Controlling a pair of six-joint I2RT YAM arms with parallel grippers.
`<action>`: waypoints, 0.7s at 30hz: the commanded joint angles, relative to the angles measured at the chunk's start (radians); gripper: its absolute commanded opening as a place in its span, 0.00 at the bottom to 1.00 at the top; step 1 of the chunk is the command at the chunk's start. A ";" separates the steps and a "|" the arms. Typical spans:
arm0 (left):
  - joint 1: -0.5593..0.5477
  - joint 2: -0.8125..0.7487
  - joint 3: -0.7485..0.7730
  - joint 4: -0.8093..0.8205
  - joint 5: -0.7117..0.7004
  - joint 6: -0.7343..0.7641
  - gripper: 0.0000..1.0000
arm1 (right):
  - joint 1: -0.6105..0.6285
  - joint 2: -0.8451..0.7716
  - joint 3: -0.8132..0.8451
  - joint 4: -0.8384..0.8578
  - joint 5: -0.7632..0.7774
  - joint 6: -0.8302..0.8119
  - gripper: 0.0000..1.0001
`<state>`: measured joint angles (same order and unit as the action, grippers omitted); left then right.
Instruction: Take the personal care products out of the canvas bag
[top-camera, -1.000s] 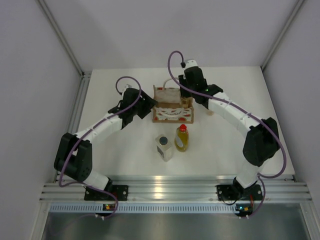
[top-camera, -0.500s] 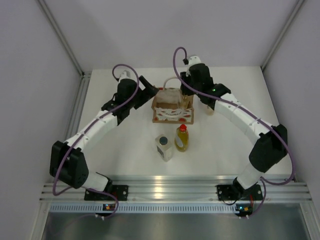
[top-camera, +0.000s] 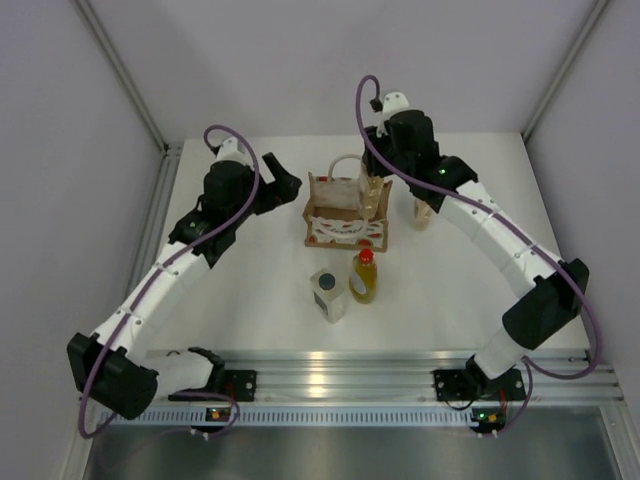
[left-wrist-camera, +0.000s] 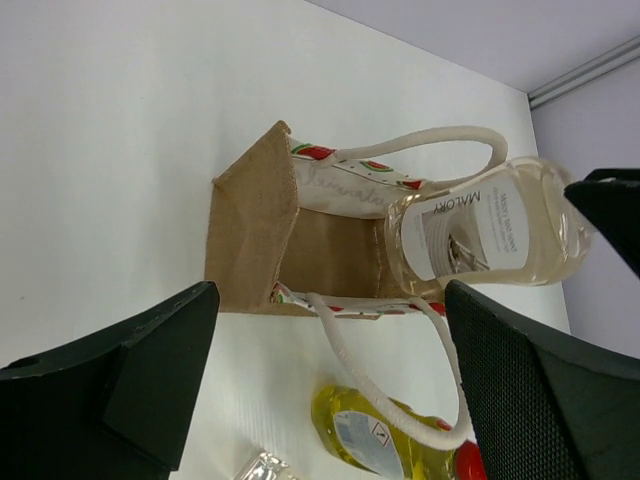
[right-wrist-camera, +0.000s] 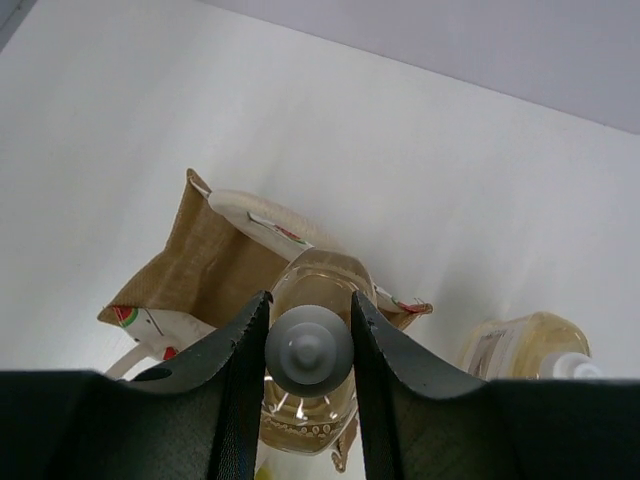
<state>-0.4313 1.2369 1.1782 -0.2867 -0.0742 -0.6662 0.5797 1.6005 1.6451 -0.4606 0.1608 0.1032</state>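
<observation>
The canvas bag (top-camera: 340, 215) stands mid-table, tan with a white printed front and looped handles; it also shows in the left wrist view (left-wrist-camera: 255, 240) and the right wrist view (right-wrist-camera: 195, 265). My right gripper (top-camera: 381, 178) is shut on the pale cap (right-wrist-camera: 308, 350) of a slim amber bottle (top-camera: 372, 200), holding it over the bag's right end (left-wrist-camera: 490, 225). A second slim amber bottle (top-camera: 422, 210) stands right of the bag (right-wrist-camera: 520, 345). The yellow-amber red-capped bottle (top-camera: 364, 278) and the squarish pale grey-capped bottle (top-camera: 328, 293) stand in front. My left gripper (top-camera: 285, 185) is open and empty, left of the bag (left-wrist-camera: 330, 300).
White table (top-camera: 250, 290) with grey walls on three sides and a metal rail (top-camera: 330, 375) along the near edge. The two front bottles stand close together just before the bag.
My right gripper has risen, drawing the slim amber bottle up out of the bag. My left gripper has pulled back from the bag's left side, up and to the left.
</observation>
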 joint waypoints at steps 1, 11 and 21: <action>0.005 -0.079 -0.026 -0.052 -0.029 0.051 0.99 | -0.003 -0.094 0.127 0.102 -0.003 -0.017 0.00; 0.005 -0.237 -0.060 -0.199 -0.113 0.099 0.99 | -0.003 -0.102 0.266 0.033 0.002 -0.028 0.00; 0.005 -0.347 -0.078 -0.357 -0.159 0.145 0.98 | -0.003 -0.191 0.320 -0.066 0.031 -0.066 0.00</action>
<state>-0.4313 0.9253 1.1065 -0.5716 -0.2058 -0.5484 0.5797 1.5295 1.8874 -0.6125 0.1665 0.0631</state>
